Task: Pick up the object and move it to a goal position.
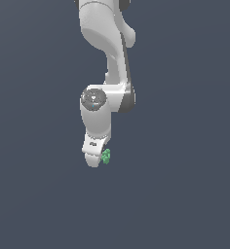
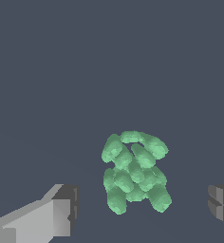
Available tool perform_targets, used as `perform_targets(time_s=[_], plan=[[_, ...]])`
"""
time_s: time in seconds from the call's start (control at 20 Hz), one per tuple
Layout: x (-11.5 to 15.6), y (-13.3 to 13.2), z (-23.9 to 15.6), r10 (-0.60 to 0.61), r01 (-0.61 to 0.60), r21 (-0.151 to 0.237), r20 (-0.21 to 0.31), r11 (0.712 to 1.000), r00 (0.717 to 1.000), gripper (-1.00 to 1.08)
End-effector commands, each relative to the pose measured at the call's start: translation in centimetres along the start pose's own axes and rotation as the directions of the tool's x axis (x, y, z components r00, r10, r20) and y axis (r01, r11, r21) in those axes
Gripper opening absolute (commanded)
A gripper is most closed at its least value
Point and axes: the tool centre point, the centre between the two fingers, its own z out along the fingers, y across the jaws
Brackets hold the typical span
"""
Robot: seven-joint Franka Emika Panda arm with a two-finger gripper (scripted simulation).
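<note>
White pincer (image 2: pixel 142 209) stood released, its two fingers (image 2: pixel 61 209) spread well apart on either side of the bright-green object (image 2: pixel 134 171). That knobbly cluster lay between the fingertips, touching neither. Beyond it, the grey surface (image 1: pixel 185 194) extended uniformly around the arm (image 1: pixel 107 48).

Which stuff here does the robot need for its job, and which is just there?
Needed: the green lump, which it must pick up, and the open claw around it.

Just there: only the plain grey floor; nothing else lies about.
</note>
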Motion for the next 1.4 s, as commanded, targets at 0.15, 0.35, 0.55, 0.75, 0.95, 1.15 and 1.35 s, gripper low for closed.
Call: perform_targets(time_s=[0.15,0.35,0.55,0.75,0.95,1.15,1.35], plan=[[0.0,0.2,0.3,-0.053,0.053,0.000,-0.003,0.999,0.999,1.00],[0.0,0.2,0.4,-0.064,0.064,0.000,-0.004,0.998,0.998,1.00],[0.0,0.2,0.7,-0.060,0.060,0.000,-0.003,0.998,0.998,1.00],[0.0,0.1,2.4,-0.062,0.062,0.000,-0.003,0.998,0.998,1.00],[0.0,0.1,4.5,-0.064,0.064,0.000,-0.004,0.998,0.998,1.00],[0.0,0.1,5.4,-0.064,0.064,0.000,-0.004,0.998,0.998,1.00],[0.0,0.2,5.4,-0.064,0.064,0.000,-0.004,0.998,0.998,-1.00]])
